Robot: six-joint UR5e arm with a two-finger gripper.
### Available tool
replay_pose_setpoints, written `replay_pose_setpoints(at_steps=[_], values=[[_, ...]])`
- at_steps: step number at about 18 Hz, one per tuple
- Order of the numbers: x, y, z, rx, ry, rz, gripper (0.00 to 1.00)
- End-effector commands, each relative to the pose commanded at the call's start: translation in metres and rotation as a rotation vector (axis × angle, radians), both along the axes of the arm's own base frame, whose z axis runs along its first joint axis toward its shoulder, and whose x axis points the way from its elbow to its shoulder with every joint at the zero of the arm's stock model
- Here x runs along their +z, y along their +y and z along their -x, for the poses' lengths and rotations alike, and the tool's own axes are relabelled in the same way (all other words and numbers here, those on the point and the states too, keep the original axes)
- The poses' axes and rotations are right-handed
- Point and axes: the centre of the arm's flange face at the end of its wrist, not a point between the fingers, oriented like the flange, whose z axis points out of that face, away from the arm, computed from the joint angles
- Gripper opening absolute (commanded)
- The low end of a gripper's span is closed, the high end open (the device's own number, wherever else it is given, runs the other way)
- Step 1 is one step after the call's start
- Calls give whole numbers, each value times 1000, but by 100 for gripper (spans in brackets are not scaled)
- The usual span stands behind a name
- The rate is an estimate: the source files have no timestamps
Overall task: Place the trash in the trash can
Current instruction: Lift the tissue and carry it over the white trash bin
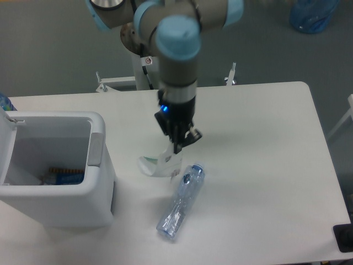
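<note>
**Gripper holding the wrapper over mid-table**

Gripper [177, 144] is well above the table, and we see its dark fingers [193, 134] closed on the top edge of the crumpled white wrapper [160, 163], pinching it. A blue light glows on the wrist just above. We make the wrapper out as hanging from that pinch, with its lower fold toward the white table [265, 165]; we cannot tell how much of it, if any, rests there.

Near the wrapper in the picture, on the side nearer us and a touch to the right, lies the crushed clear bluish bottle [180, 207], flat on the table, its blue cap [190, 177] pointing up toward the wrapper. Cap and wrapper are not touching.

Over on the left of the picture stands the white trash can [55, 207], lid [4, 141] swung up and open, grey panel [96, 149] on the side facing the arm. We spot something brown and blue lying at the bottom inside. Can and wrapper are near each other in the picture, with bare table between.

Above it all, the arm [176, 61] drops in from the far edge, grey with pale blue joint caps.
</note>
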Motion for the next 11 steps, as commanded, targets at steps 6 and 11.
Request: replay_pose_setpoints(at_steps=[6,11], values=[[45,9,-3,200,-149,-148,0],[71,18,-19,186,-276,-277,0]])
